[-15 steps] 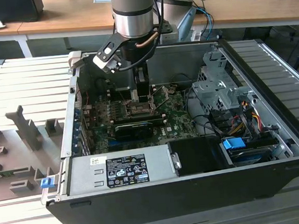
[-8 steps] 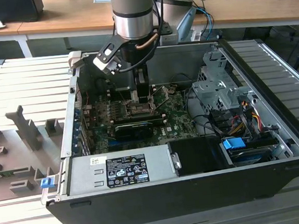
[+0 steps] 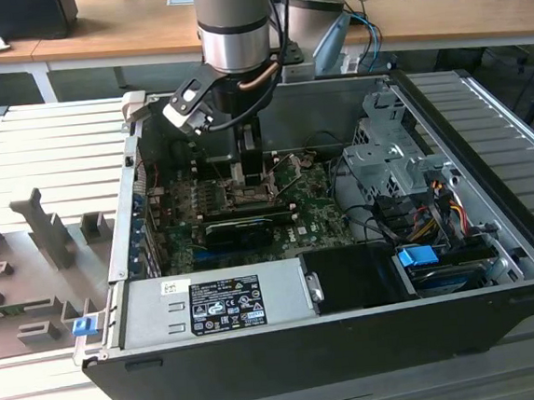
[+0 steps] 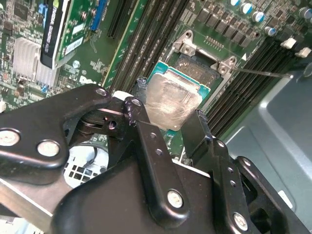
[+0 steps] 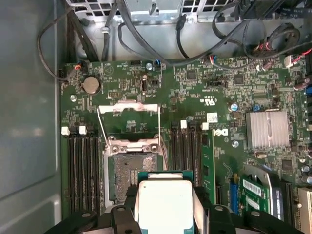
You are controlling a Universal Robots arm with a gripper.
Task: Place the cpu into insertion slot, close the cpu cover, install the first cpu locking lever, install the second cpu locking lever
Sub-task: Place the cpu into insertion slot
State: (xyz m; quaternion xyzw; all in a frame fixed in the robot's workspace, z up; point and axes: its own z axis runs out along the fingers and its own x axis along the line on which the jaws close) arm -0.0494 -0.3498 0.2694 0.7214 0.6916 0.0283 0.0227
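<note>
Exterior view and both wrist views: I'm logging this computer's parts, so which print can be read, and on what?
The upside-down DELL logo on the green board, first wrist view, is clear enough to quote.
Large label on the power supply, exterior view: too small.
White sticker on the green board, first wrist view: too small.
Label on the upright card, second wrist view: blurred.
Chip held in the gripper: no print visible on its metal top.

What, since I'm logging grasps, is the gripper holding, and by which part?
The cpu, pinched at two opposite edges by the gripper, near the slot.
</note>
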